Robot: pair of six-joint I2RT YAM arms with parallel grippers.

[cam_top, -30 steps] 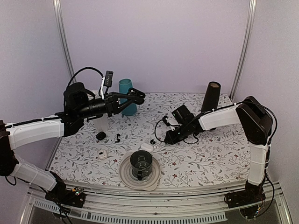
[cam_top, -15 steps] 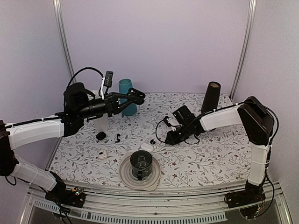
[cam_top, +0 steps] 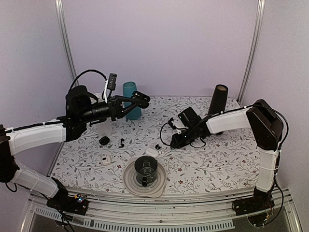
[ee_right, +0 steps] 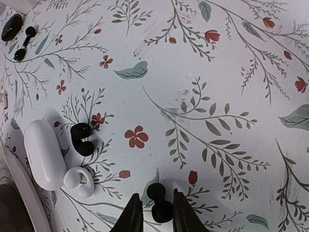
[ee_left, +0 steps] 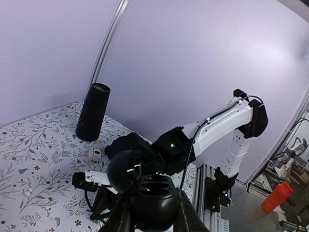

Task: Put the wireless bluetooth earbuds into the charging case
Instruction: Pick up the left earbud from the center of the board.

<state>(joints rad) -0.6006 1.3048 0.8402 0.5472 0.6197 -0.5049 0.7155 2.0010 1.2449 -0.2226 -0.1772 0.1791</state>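
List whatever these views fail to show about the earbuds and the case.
- Right wrist view: the black earbud between the fingers of the right gripper is in full view; contact unclear.
- Left wrist view: fingers of the left gripper cover the sides of the black pod; open or shut, unclear.
- Top view: that earbud is hidden beneath the right gripper.

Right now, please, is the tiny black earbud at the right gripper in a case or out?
Out: the glossy black earbud lies on the floral tablecloth between the right gripper's fingers.
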